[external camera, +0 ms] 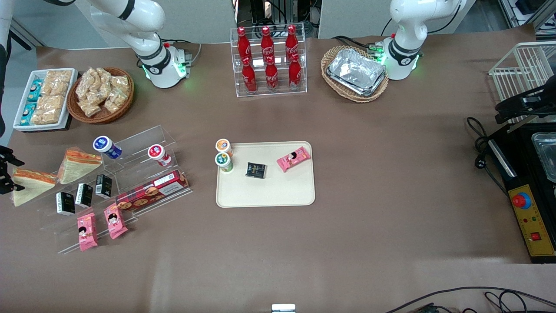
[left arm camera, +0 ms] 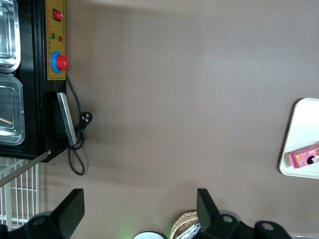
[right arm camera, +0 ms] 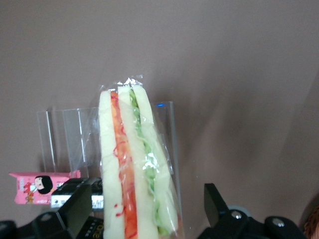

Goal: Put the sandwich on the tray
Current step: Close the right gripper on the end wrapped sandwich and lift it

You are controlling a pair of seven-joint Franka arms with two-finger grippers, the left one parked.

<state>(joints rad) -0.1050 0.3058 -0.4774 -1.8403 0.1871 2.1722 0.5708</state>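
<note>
Two clear-wrapped sandwich wedges lie on the clear acrylic shelf at the working arm's end of the table. My right gripper [external camera: 8, 171] hangs over the outer sandwich [external camera: 32, 186]. In the right wrist view that sandwich [right arm camera: 134, 164] stands between the gripper's [right arm camera: 147, 199] fingers, showing orange and green filling stripes. The gripper is open, with a gap on each side of the bread. The second wedge [external camera: 78, 164] lies beside it, a little farther from the front camera. The cream tray [external camera: 269, 191] sits mid-table and also shows in the left wrist view [left arm camera: 301, 134].
On the tray stand two small cups [external camera: 223, 155], a black packet [external camera: 256, 170] and a pink snack [external camera: 294, 158]. The acrylic shelf [external camera: 143, 143] holds cups, black packets, a biscuit box [external camera: 152, 190] and pink snacks [external camera: 87, 231]. A cola rack [external camera: 268, 61] and baskets stand farther back.
</note>
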